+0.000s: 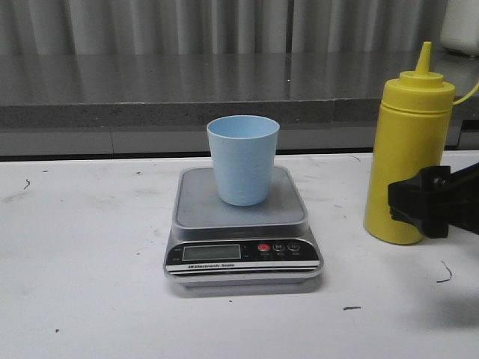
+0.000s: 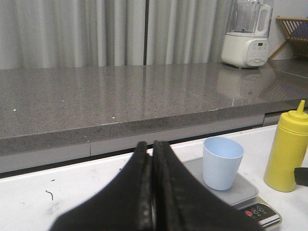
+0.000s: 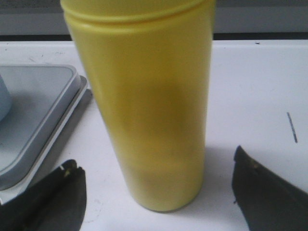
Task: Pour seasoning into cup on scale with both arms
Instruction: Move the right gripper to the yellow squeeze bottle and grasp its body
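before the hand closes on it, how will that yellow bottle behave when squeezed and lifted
The yellow bottle looks like soft squeeze plastic, so it may flex under the right hand, whose fingers are apart either side of it. Tall and narrow, it could tip if nudged. Its smooth wall might slip.

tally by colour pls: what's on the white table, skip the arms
Yellow: 1, the seasoning bottle
Pale blue: 1, the cup, standing on the scale
Silver-grey and black: 1, the scale
Total: 3
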Motion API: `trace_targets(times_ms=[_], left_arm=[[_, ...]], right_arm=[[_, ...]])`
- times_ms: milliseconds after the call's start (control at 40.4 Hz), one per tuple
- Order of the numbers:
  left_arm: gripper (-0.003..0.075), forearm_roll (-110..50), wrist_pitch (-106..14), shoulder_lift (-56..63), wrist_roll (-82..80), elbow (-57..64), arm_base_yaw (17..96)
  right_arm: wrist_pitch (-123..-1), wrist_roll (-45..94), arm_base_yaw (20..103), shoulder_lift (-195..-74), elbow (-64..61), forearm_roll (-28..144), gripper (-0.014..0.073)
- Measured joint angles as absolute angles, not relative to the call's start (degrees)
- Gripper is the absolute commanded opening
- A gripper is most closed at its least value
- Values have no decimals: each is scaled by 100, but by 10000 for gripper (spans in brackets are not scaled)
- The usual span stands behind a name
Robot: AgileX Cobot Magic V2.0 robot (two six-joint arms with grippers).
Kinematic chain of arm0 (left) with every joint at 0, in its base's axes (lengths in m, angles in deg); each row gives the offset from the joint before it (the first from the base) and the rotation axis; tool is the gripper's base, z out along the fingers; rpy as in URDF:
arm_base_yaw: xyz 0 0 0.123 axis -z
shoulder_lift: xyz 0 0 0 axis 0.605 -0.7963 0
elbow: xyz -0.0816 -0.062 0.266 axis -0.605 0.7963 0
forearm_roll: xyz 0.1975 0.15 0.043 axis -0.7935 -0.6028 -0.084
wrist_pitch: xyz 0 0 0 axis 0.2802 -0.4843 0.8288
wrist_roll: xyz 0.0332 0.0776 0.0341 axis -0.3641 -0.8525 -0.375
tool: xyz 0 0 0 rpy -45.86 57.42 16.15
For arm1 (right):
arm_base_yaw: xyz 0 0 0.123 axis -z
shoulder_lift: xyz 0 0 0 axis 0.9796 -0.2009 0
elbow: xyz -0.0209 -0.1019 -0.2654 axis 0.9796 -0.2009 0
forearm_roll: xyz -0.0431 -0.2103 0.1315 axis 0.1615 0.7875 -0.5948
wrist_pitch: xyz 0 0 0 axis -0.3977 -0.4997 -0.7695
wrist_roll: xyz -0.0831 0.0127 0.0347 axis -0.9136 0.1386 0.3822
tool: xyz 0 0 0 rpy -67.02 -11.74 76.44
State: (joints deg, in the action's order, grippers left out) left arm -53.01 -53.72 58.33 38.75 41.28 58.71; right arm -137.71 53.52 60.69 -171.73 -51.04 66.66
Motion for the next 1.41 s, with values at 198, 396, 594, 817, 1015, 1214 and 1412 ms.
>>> trace_targets(times_ms=[198,396,594,817,1015,1214,1412], left_arm=[[-20,-5301,-5372,5833,3875,4128,5871],[-20,-5301,-5372,5833,3875,4128,5871],[-20,-5301,-5372,5833,3875,4128,5871],[-20,-5301,-5372,5833,3875,4128,5871],[-20,-5301,-5372,5833,3875,4128,5871],[-20,-5301,-5372,5833,3875,4128,5871],[-20,-5301,-5372,5833,3875,4128,5871]], right_arm=[[-13924,5472,6069,-17739,-4880,6690,633],[-13952,5472,6069,-17871,-4526,6721,633],[-13957,5472,6069,-17925,-4111,6721,633],[-13979,5472,6069,-18181,-3799,6721,633],[-13979,5472,6069,-18451,-3745,6672,633],[-13968,5472,6069,-18475,-3745,6568,551],[-13978,5472,6069,-18475,-3745,6559,200]])
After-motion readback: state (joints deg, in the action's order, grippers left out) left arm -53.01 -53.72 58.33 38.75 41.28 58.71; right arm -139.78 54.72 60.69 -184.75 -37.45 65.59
